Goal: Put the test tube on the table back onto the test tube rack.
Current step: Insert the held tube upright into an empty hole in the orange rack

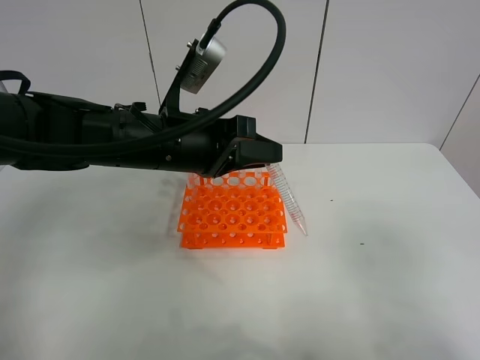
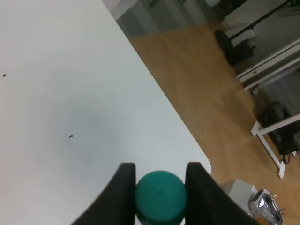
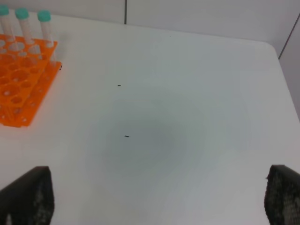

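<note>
My left gripper (image 1: 267, 160) reaches across from the left and hangs over the back right corner of the orange test tube rack (image 1: 232, 217). It is shut on the teal cap of the test tube (image 1: 291, 202). The tube slants down to the right of the rack, its pointed tip close to the white table (image 1: 390, 270); whether it touches I cannot tell. In the left wrist view the teal cap (image 2: 161, 197) sits between the black fingers (image 2: 123, 192). My right gripper (image 3: 159, 180) is open and empty over bare table, the rack (image 3: 18, 89) to its side.
Three teal-capped tubes (image 3: 22, 14) stand in the rack's back row in the right wrist view; in the exterior high view the left arm hides most of that row. The table's rounded corner (image 2: 204, 164) and the wooden floor (image 2: 211, 93) lie beyond the left gripper.
</note>
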Robot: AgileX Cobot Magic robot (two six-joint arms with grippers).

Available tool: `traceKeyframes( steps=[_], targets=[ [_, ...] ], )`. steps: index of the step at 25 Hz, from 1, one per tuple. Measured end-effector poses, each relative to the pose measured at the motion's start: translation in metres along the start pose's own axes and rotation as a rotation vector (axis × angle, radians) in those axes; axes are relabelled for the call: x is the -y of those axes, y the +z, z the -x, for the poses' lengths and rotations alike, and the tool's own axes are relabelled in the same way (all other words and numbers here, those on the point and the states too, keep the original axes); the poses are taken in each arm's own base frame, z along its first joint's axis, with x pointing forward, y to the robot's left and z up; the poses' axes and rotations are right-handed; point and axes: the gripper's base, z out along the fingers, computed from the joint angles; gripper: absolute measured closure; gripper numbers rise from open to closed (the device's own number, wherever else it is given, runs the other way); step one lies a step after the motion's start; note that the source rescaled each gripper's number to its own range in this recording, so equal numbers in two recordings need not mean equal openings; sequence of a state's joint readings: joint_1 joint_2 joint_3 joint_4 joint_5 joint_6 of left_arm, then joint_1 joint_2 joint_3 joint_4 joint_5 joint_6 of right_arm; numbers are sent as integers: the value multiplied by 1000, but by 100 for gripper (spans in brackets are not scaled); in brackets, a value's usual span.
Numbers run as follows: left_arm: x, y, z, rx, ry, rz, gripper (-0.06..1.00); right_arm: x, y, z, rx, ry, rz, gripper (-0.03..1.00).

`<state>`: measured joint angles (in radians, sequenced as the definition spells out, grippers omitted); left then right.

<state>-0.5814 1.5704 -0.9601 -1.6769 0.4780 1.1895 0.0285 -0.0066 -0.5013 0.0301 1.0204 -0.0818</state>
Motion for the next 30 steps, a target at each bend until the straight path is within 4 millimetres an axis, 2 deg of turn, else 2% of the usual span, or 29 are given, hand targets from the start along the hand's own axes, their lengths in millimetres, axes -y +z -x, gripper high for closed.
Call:
traceKeyframes(
  steps=[12, 14, 19, 23, 26, 30],
  targets=[
    [1, -4, 3, 13, 2, 0, 92, 0, 0, 0, 0, 1, 0, -3],
    [4, -14, 10, 48, 5, -3, 92, 0, 0, 0, 0, 2, 0, -3],
    [24, -61, 35, 198, 14, -28, 92, 0, 0, 0, 0, 3, 0, -3],
    [42, -91, 42, 268, 114, -28, 92, 0, 0, 0, 0, 3, 0, -3],
    [47, -107, 44, 309, 213, 35, 92, 0, 0, 0, 0, 3, 0, -3],
    [44, -117, 48, 344, 345, 155, 92, 0, 0, 0, 0, 3, 0, -3]
  ],
)
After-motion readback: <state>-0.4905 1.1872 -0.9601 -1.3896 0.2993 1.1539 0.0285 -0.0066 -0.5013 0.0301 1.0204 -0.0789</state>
